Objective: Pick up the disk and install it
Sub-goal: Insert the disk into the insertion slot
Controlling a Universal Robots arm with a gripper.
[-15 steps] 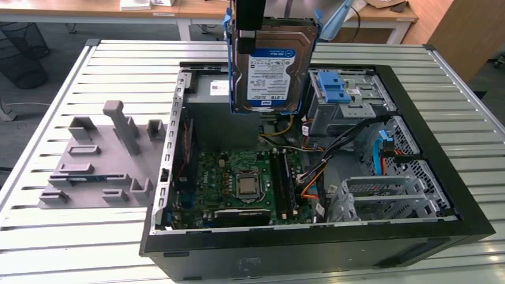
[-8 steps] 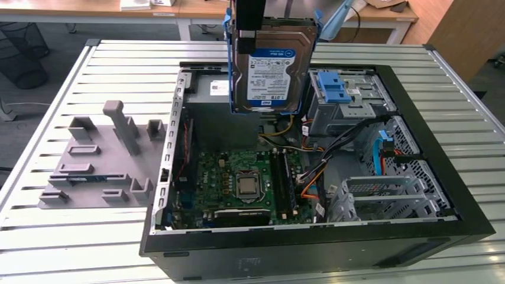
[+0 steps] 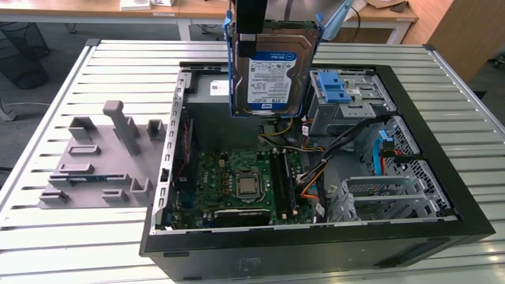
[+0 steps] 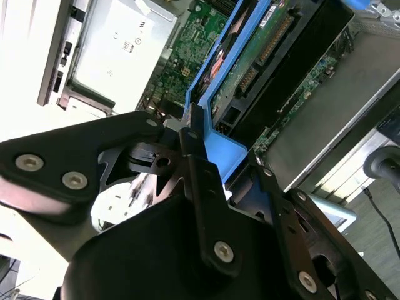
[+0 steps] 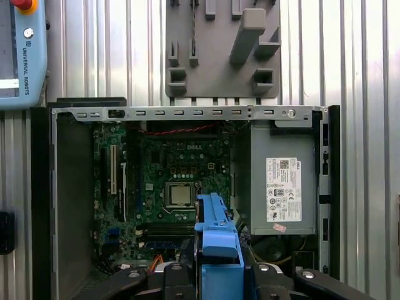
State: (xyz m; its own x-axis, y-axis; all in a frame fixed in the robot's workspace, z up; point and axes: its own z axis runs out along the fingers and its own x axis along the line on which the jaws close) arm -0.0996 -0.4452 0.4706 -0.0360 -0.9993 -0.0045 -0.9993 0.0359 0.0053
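Observation:
The disk point(image 3: 276, 77) hangs upright above the back of the open computer case point(image 3: 442, 177), its white-and-blue label facing the exterior view and its blue carrier frame along both sides. My gripper point(image 3: 251, 47) comes down from above and is shut on the disk's upper edge. In the second wrist view the black fingers point(image 4: 190, 134) clamp the blue frame point(image 4: 219, 147), and the disk's green circuit board point(image 4: 253, 53) runs away from them. In the first wrist view the blue carrier point(image 5: 219, 244) juts out over the motherboard point(image 5: 178, 181).
A grey fixture plate point(image 3: 103, 160) with upright posts lies on the slatted table at the exterior view's left. Inside the case are the power supply point(image 5: 284, 187), a drive bay with a blue latch point(image 3: 339, 89), a metal drive cage point(image 3: 387, 195) and loose cables point(image 3: 316, 171).

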